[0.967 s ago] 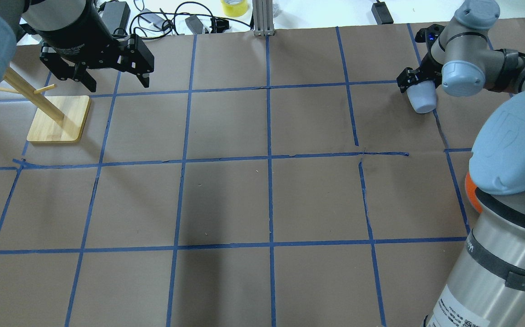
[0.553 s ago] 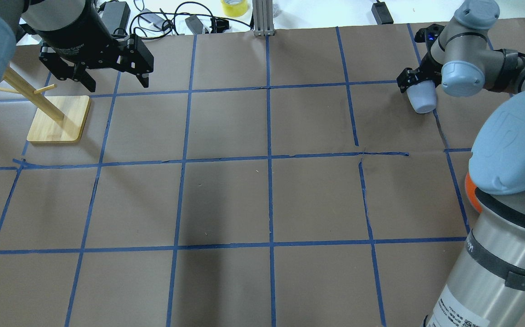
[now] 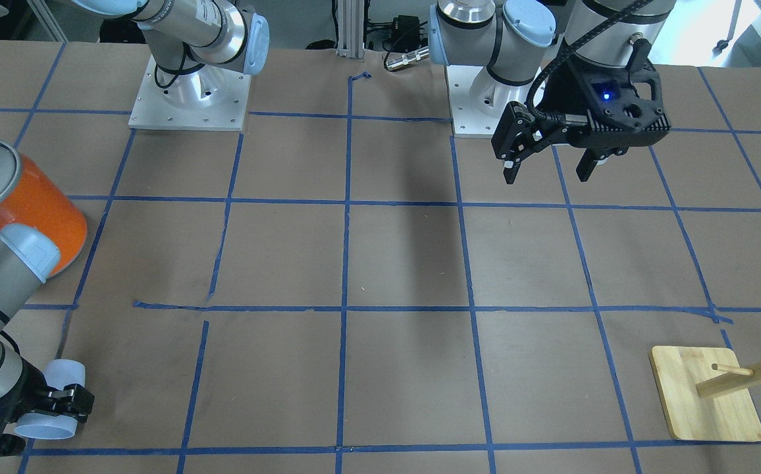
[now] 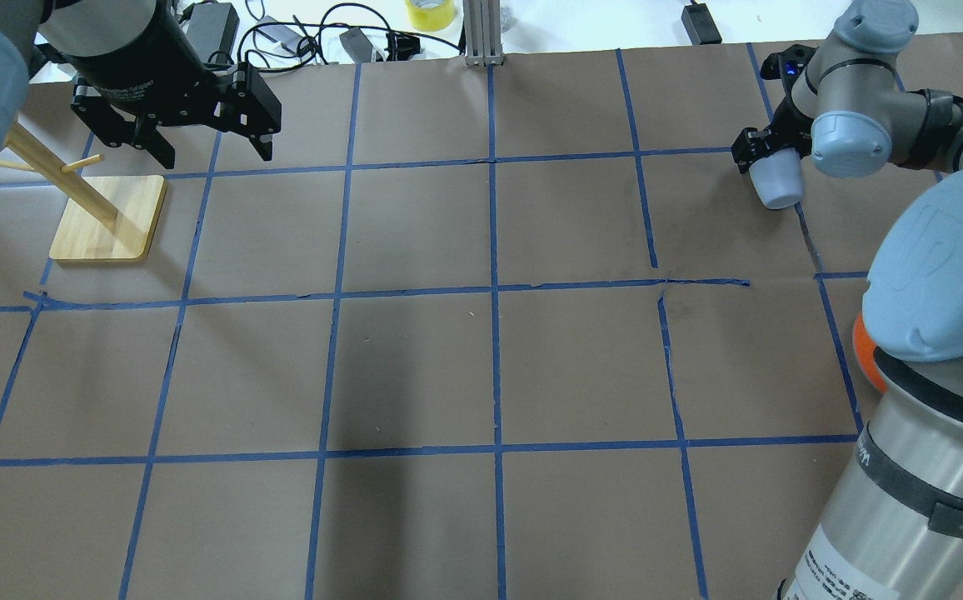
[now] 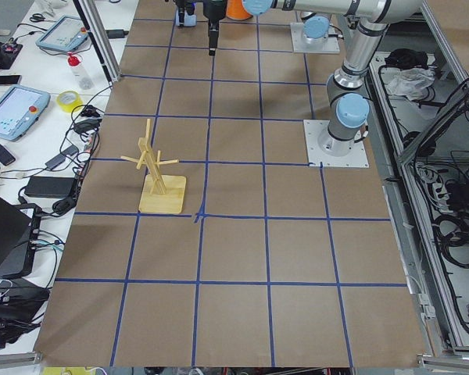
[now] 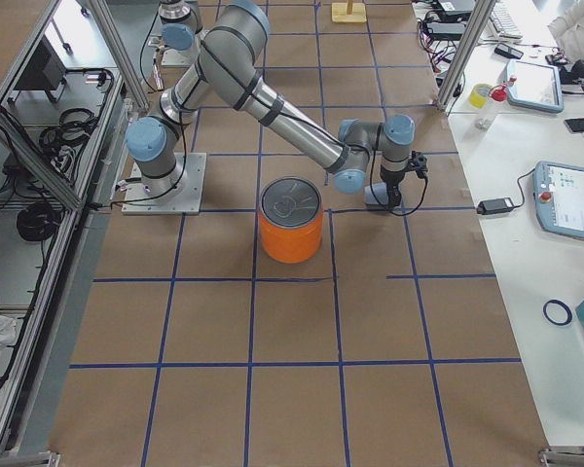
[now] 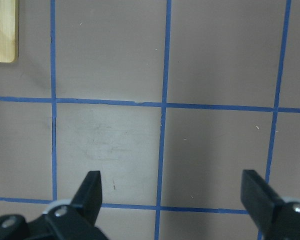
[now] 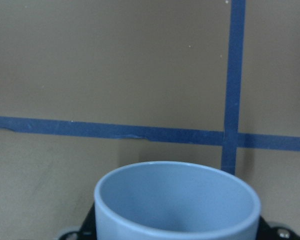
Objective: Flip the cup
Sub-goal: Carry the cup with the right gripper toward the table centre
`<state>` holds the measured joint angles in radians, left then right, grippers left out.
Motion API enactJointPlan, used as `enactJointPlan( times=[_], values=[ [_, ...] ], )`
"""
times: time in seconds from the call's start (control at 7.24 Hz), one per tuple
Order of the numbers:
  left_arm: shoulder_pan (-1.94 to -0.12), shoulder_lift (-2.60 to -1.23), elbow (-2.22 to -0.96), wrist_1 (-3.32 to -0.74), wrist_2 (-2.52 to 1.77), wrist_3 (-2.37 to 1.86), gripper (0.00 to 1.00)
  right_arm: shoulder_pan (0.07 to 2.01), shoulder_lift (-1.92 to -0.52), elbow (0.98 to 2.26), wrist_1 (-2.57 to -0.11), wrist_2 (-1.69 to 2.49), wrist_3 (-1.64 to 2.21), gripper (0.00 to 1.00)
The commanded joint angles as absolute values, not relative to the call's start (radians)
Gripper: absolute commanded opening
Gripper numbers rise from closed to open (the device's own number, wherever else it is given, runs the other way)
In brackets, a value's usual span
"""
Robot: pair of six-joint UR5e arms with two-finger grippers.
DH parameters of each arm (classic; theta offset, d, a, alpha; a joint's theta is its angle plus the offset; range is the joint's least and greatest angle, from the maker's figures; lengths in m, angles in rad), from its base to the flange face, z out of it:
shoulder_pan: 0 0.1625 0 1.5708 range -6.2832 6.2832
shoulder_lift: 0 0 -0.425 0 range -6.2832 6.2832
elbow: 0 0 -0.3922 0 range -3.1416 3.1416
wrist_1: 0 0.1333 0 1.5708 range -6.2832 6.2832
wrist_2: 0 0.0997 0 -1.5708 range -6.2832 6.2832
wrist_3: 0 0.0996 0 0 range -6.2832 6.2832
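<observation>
OK, cup (image 4: 771, 185) pinched in right gripper (image 4: 767, 165) jaws, which close across its side wall. Cup tilted, at far right of counter (image 4: 581, 367), beside tape line. Thin smooth plastic, tapered: likely light, slippery, flexes under squeeze. Best hold mid-wall, modest force. Left gripper (image 4: 217, 154) jaws spread, empty, raised over far left. Orange can (image 6: 292, 233) stands near right arm's forearm, nearer robot than cup; likely main obstacle to wrist swing. Wooden rack (image 4: 107, 221) far left, well apart.

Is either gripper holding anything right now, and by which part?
The right gripper grips the cup by its side walls, jaws across the body. The left gripper is open and empty.
</observation>
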<state>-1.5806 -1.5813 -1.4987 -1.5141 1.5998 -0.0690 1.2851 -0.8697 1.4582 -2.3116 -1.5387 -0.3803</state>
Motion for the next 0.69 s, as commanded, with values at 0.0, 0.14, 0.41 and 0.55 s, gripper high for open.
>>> enactJointPlan(
  times=[0.0,0.14,0.41,0.55],
  values=[
    [-1.58,-1.58,-1.499,-1.514,1.601,-0.069,1.0,1.289,-0.899,1.463,-2.301,-1.534,-0.402,0.25],
    [-1.58,-1.582,-1.499,-1.514,1.6,-0.069,1.0,1.298,-0.928,1.463,-2.271,-1.51,-0.403,0.24],
    [-1.58,-1.582,-1.499,-1.514,1.601,-0.067,1.0,1.334,-0.978,1.463,-2.2,-1.471,-0.501,0.2],
    [-1.58,-1.582,-1.499,-1.514,1.6,-0.067,1.0,1.362,-0.991,1.469,-2.186,-1.471,-0.523,0.18]
  ],
)
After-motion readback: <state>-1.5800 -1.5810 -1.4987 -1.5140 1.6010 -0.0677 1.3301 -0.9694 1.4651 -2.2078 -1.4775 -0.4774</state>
